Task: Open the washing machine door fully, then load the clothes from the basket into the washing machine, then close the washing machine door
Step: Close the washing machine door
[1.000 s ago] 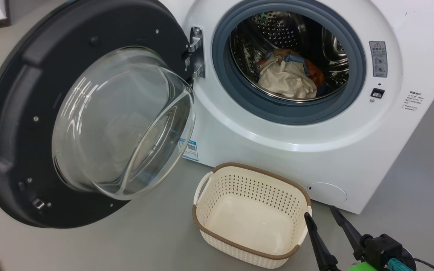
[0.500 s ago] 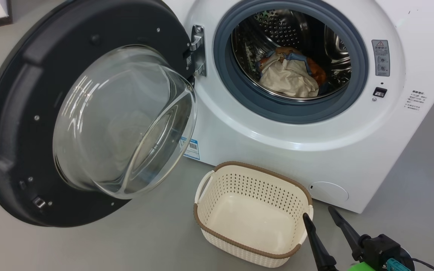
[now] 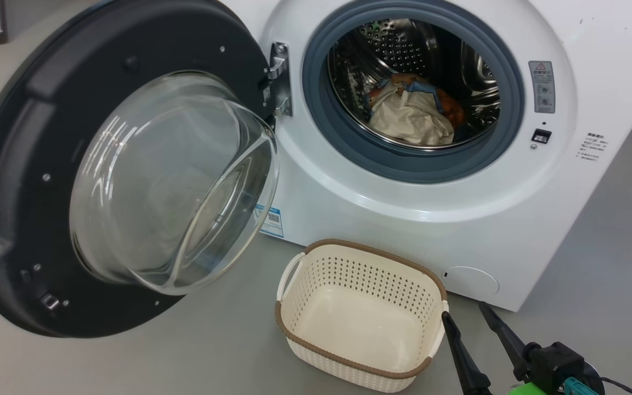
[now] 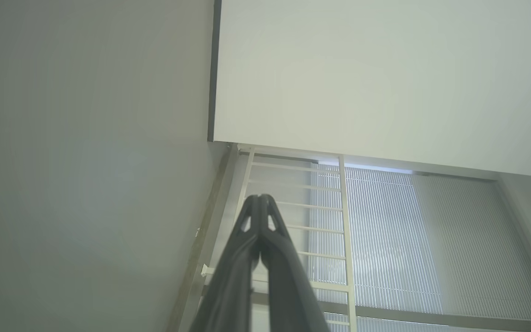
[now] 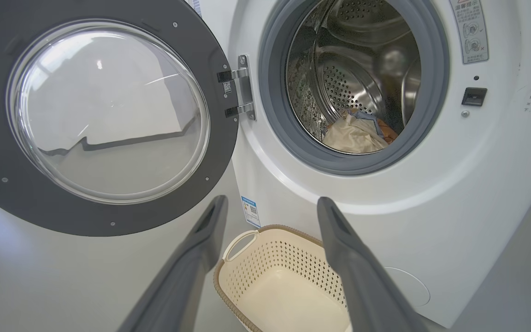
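The head camera and left pincer have shifted; right pincer (image 3: 463, 309) gapes beside one basket (image 3: 371, 274), left pincer (image 4: 260, 199) closed.

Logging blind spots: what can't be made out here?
Beneath the cream fabric bundle in the steel drum: covered, head, right wrist views.
Left rim of the round glossy black door: cut off, head view.
Print on the white boxy washing machine: too small, head view.
Whereabouts of the left claw: left wrist view faces away.
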You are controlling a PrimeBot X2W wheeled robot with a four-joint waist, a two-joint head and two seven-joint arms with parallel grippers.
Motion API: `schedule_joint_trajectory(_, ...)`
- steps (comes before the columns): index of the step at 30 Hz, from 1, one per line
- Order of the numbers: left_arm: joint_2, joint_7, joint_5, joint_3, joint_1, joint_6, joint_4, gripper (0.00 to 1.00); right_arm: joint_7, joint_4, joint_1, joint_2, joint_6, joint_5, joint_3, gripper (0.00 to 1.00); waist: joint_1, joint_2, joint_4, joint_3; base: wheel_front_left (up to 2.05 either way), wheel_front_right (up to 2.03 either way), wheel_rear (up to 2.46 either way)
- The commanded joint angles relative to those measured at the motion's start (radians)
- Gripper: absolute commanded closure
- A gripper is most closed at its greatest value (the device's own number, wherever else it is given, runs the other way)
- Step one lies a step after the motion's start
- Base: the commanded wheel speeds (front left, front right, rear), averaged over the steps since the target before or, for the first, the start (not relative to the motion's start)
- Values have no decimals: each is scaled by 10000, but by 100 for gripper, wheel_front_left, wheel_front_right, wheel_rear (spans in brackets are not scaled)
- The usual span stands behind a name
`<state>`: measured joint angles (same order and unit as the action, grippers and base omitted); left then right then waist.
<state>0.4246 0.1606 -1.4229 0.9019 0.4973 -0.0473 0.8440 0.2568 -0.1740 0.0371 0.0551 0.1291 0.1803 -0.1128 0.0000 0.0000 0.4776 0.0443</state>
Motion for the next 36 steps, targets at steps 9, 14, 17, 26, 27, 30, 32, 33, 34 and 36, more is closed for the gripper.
schedule_joint_trajectory(9, 1390, 1858, -356, -566, 1307, -355, 1054, 100, 49, 238, -280, 95, 16, 25, -306, 0, 0, 0, -539, -92, 0, 0, 0)
schedule_joint_trajectory(14, 1566, 2866, -577, -758, 1712, -516, 1504, 100, 49, 211, -341, 181, 16, 27, -397, 0, 0, 0, -767, -115, 0, 0, 0)
schedule_joint_trajectory(17, 1631, 3406, -684, -844, 1869, -563, 1772, 100, 49, 195, -358, 225, 16, 38, -427, 0, 0, 0, -888, -131, 0, 0, 0)
schedule_joint_trajectory(26, 1507, 4302, -884, -982, 2189, -689, 2246, 100, 49, 174, -382, 325, 16, 45, -482, 0, 0, 0, -1174, -195, 0, 0, 0)
schedule_joint_trajectory(27, 1507, 4302, -884, -982, 2189, -689, 2246, 100, 49, 174, -382, 325, 16, 45, -482, 0, 0, 0, -1174, -195, 0, 0, 0)
schedule_joint_trajectory(30, 1394, 4748, -1037, -982, 2290, -710, 2335, 100, 49, 168, -415, 358, 16, 45, -489, 0, 0, 0, -1257, -224, 0, 0, 0)
schedule_joint_trajectory(32, 1302, 5193, -1189, -971, 2364, -715, 2379, 100, 49, 169, -429, 372, 16, 51, -468, 0, 0, 0, -1302, -249, 0, 0, 0)
schedule_joint_trajectory(33, 1283, 5353, -1227, -975, 2368, -712, 2395, 100, 49, 173, -432, 377, 16, 51, -460, 0, 0, 0, -1320, -265, 0, 0, 0)
schedule_joint_trajectory(34, 1268, 5478, -1251, -982, 2363, -693, 2418, 100, 49, 177, -439, 383, 16, 48, -455, 0, 0, 0, -1339, -286, 0, 0, 0)
schedule_joint_trajectory(36, 1230, 5614, -1228, -1031, 2323, -665, 2451, 100, 49, 181, -467, 396, 16, 43, -446, 0, 0, 0, -1375, -335, 0, 0, 0)
